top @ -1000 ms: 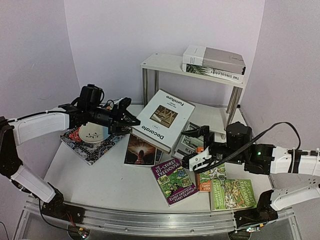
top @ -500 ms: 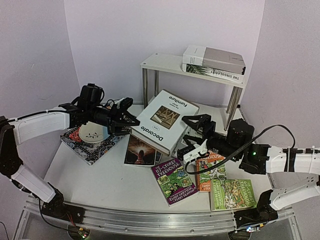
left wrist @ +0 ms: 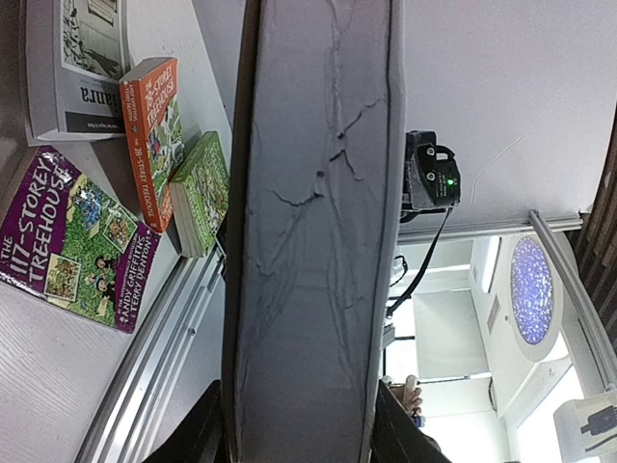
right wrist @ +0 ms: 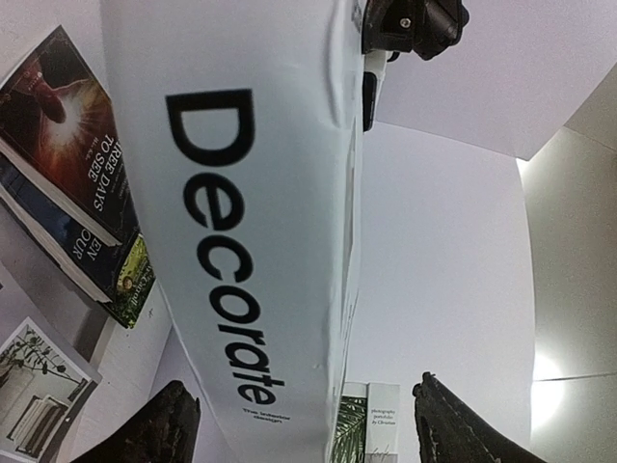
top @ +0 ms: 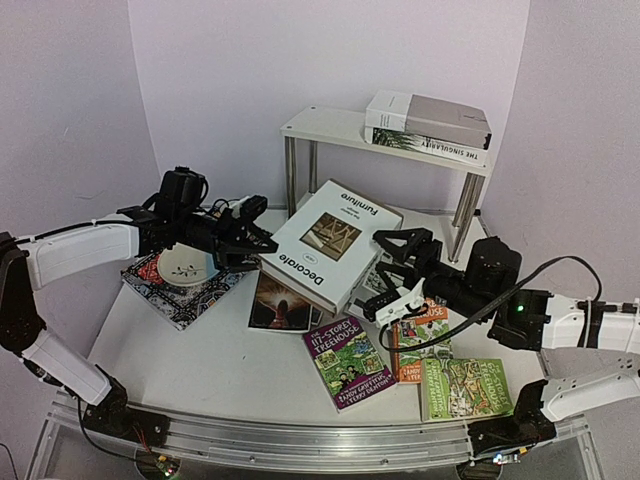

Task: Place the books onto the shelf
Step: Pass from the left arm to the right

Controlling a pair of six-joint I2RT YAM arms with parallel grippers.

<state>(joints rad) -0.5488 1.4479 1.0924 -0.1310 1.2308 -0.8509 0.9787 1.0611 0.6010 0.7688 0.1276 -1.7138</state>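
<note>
Lilac walls back a white table (top: 200, 360). Your left gripper (top: 256, 240) is clamped on the left edge of the big white book (top: 325, 240). In its wrist view, the book's grey edge fills the gap between the fingers (left wrist: 386, 429). The book sits tilted over the middle of the table, its lettered spine turned toward the near side.

Your right gripper (top: 392, 272) stands wide apart at the book's right end, with one finger (right wrist: 174, 424) on each side of the spine. Its wrist view shows a gap on both sides, so it has hold of nothing.

Just near that gripper lie an orange paperback (top: 420, 345), a purple paperback (top: 348, 360) and a green paperback (top: 465, 388). A dark book (top: 283, 300) lies flat by the white book's near edge.

At the far side stands the shelf (top: 330, 128), well apart from both grippers, with two stacked books (top: 428, 125) on the right end of its top board. On the left, a patterned book has a bowl (top: 185, 267) pictured on its cover.
</note>
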